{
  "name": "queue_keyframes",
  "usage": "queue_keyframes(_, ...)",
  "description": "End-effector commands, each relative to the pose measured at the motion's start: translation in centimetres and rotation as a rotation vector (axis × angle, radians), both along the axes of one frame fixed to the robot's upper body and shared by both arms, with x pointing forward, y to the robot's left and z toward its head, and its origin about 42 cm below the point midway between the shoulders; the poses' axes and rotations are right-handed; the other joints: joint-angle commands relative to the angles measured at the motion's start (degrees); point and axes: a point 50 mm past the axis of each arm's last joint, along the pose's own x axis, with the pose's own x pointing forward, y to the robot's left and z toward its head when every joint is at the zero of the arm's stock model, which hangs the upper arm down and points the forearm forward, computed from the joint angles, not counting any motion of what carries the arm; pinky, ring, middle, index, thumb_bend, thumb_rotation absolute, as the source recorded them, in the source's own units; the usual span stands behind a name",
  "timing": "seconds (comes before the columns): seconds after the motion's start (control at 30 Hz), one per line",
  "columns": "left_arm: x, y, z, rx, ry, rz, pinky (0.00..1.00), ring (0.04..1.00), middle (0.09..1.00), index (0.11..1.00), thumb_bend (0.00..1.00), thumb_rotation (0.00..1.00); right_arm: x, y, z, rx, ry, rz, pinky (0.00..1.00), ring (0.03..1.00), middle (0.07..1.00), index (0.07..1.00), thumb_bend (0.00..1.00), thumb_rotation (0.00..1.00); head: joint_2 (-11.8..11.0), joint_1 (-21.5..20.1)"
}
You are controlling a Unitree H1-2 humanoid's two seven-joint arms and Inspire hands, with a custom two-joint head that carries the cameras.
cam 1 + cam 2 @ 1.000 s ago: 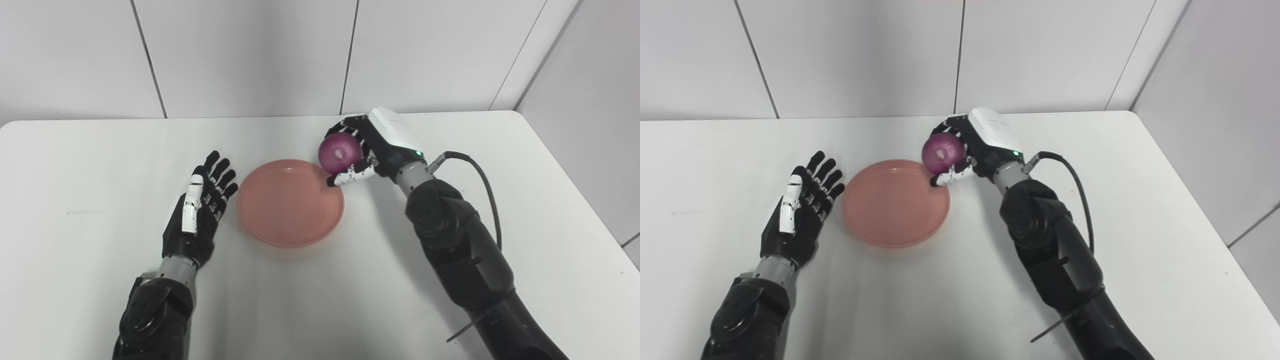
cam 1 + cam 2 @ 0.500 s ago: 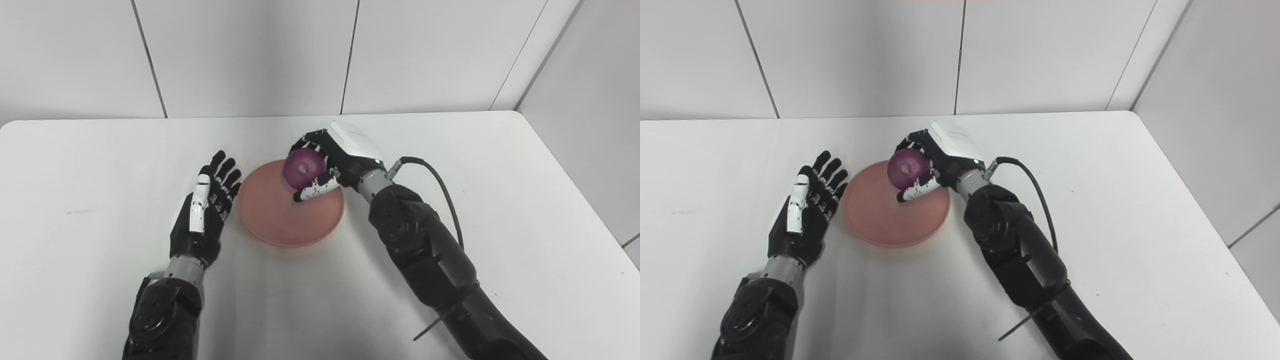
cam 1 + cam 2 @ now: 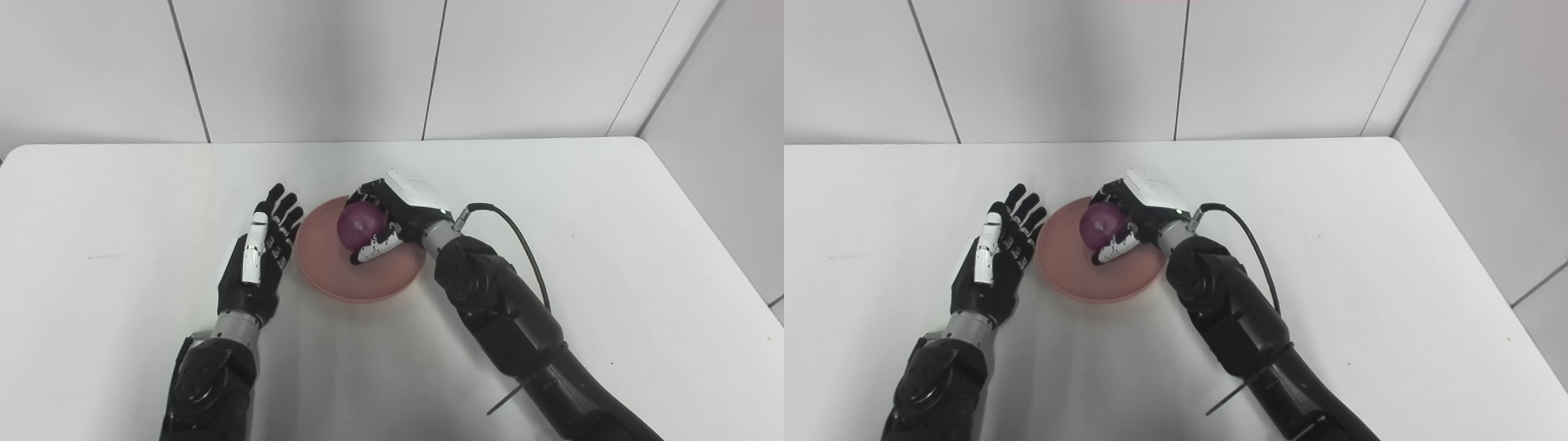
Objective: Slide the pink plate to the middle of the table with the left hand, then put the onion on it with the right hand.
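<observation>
Carried inward from the far rim, the onion sat over the pink plate, gripped by the right hand, which should lower before releasing, while the left hand lay open just beside the plate.

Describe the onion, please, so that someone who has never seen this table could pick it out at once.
Start at the white table and find the pink plate near its middle. Over the plate, the right robot hand is closed on the onion. It is a round, purple ball, the only dark-coloured thing on the table besides the black arms, while the left robot hand lies open and empty beside the plate.
</observation>
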Motion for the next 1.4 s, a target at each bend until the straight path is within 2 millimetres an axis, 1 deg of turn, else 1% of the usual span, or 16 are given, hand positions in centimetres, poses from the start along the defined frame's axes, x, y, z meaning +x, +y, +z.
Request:
queue_keyframes(0.0, -0.4, -0.4, -0.3, -0.004, 0.029, 0.005, 0.95, 0.951, 0.962, 0.944, 0.48, 1.0, 0.4, 0.8, 1.7, 0.012, -0.083, 0.048, 0.36, 0.455, 0.545, 0.491, 0.52, 0.14, -0.02, 0.07)
queue_keyframes(0.23, -0.5, -0.5, -0.3, -0.007, 0.027, 0.008, 0.95, 0.951, 0.958, 0.937, 0.47, 1.0, 0.1, 0.9, 1.1, 0.018, -0.082, 0.064, 0.35, 0.44, 0.538, 0.491, 0.52, 0.14, 0.01, 0.33)
queue_keyframes(0.37, -0.5, -0.5, -0.2, -0.012, 0.03, 0.01, 0.95, 0.954, 0.961, 0.94, 0.47, 1.0, -0.4, 1.1, 1.3, 0.025, -0.088, 0.068, 0.41, 0.511, 0.599, 0.493, 0.52, 0.14, 0.07, 0.26)
queue_keyframes(0.4, -0.5, -0.5, -0.2, -0.013, 0.03, 0.013, 0.95, 0.952, 0.96, 0.938, 0.47, 1.0, -0.5, 1.1, 1.5, 0.03, -0.093, 0.068, 0.37, 0.481, 0.583, 0.572, 0.67, 0.16, 0.09, 0.25)
queue_keyframes(0.43, -0.5, -0.5, -0.3, -0.013, 0.03, 0.013, 0.95, 0.952, 0.959, 0.937, 0.47, 1.0, -0.7, 1.2, 1.6, 0.035, -0.098, 0.068, 0.36, 0.474, 0.579, 0.589, 0.7, 0.16, 0.11, 0.23)
queue_keyframes(0.5, -0.5, -0.5, -0.3, -0.012, 0.03, 0.014, 0.94, 0.953, 0.96, 0.938, 0.47, 1.0, -1.0, 1.3, 1.8, 0.047, -0.108, 0.066, 0.24, 0.343, 0.477, 0.657, 0.83, 0.18, 0.12, 0.27)
queue_keyframes(0.57, -0.5, -0.5, -0.3, -0.012, 0.03, 0.014, 0.94, 0.953, 0.961, 0.938, 0.47, 1.0, -1.3, 1.4, 2.1, 0.06, -0.115, 0.066, 0.18, 0.268, 0.405, 0.679, 0.86, 0.19, 0.1, 0.31)
queue_keyframes(0.6, -0.5, -0.5, -0.3, -0.012, 0.03, 0.013, 0.94, 0.953, 0.961, 0.939, 0.47, 1.0, -1.5, 1.4, 2.2, 0.067, -0.12, 0.07, 0.14, 0.209, 0.332, 0.69, 0.89, 0.19, 0.13, 0.31)
queue_keyframes(0.67, -0.5, -0.4, -0.4, -0.013, 0.029, 0.013, 0.94, 0.952, 0.961, 0.94, 0.47, 1.0, -1.9, 1.4, 2.5, 0.074, -0.127, 0.078, 0.13, 0.185, 0.305, 0.705, 0.93, 0.21, 0.14, 0.31)
queue_keyframes(0.77, -0.5, -0.4, -0.4, -0.013, 0.03, 0.013, 0.94, 0.952, 0.961, 0.939, 0.47, 1.0, -2.2, 1.4, 2.7, 0.067, -0.121, 0.086, 0.12, 0.182, 0.308, 0.725, 0.95, 0.22, 0.16, 0.18)
queue_keyframes(1.07, -0.5, -0.3, -0.4, -0.015, 0.03, 0.013, 0.94, 0.957, 0.964, 0.943, 0.49, 1.0, -2.6, 1.0, 2.7, 0.033, -0.085, 0.095, 0.24, 0.31, 0.44, 0.787, 1.0, 0.35, 0.27, 0.16)
queue_keyframes(1.13, -0.5, -0.4, -0.3, -0.017, 0.03, 0.014, 0.94, 0.959, 0.967, 0.947, 0.48, 1.0, -2.6, 0.9, 2.7, 0.023, -0.091, 0.1, 0.32, 0.437, 0.563, 0.809, 1.0, 0.36, 0.26, 0.22)
queue_keyframes(1.17, -0.6, -0.4, -0.3, -0.017, 0.03, 0.015, 0.94, 0.959, 0.966, 0.946, 0.48, 1.0, -2.7, 0.9, 2.7, 0.019, -0.095, 0.101, 0.47, 0.606, 0.695, 0.819, 1.0, 0.37, 0.27, 0.22)
queue_keyframes(1.23, -0.6, -0.4, -0.3, -0.017, 0.032, 0.017, 0.94, 0.957, 0.964, 0.944, 0.48, 1.0, -2.7, 0.7, 2.8, 0.009, -0.103, 0.101, 0.66, 0.767, 0.812, 0.841, 1.0, 0.39, 0.26, 0.14)
queue_keyframes(1.27, -0.6, -0.4, -0.3, -0.017, 0.033, 0.017, 0.94, 0.957, 0.964, 0.944, 0.48, 1.0, -2.7, 0.7, 2.8, 0.005, -0.105, 0.1, 0.72, 0.807, 0.842, 0.849, 1.0, 0.4, 0.25, 0.13)
queue_keyframes(1.37, -0.4, -0.4, -0.4, -0.013, 0.031, 0.015, 0.94, 0.959, 0.966, 0.946, 0.49, 1.0, -2.8, 0.5, 3.0, -0.018, -0.125, 0.103, 0.78, 0.846, 0.878, 0.885, 1.0, 0.45, 0.15, 0.2)
